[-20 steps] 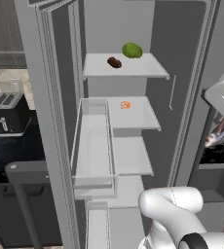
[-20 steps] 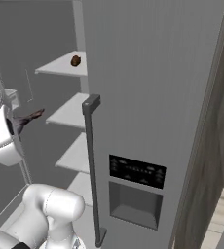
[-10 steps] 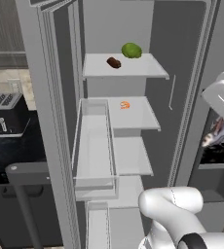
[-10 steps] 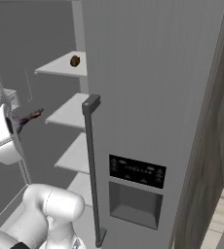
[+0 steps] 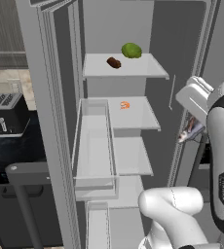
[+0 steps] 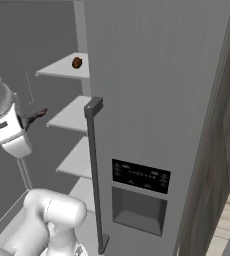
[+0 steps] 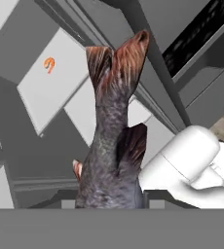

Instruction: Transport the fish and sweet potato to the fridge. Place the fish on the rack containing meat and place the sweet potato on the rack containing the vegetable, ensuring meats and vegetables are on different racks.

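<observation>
My gripper [image 5: 194, 130] is shut on the fish [image 5: 186, 135], a slim grey fish with a reddish tail, and holds it in the air just right of the open fridge [image 5: 60, 121]. Seen from the right, the fish [image 6: 38, 113] points its tail at the shelves from my gripper [image 6: 26, 120]. The hand view has the fish [image 7: 114, 126] rising tail-up from the bottom. The sweet potato [image 5: 114, 62] lies on the top rack [image 5: 148, 68] beside the green vegetable [image 5: 131, 50]. The orange-pink meat [image 5: 125, 105] sits on the second rack [image 5: 140, 116], and it shows as meat [image 7: 48, 64] in the hand view.
The open left door carries a clear bin [image 5: 92, 146] that juts out beside the shelves. The shut right door has a long bar handle [image 6: 93, 165] and a dispenser panel [image 6: 141, 176]. A toaster [image 5: 4, 114] stands on the dark counter to the left. Lower shelves [image 5: 131, 155] are bare.
My hand has moved a little left toward the fridge opening with the fish still in its grip. The sweet potato, vegetable and meat have not moved.
</observation>
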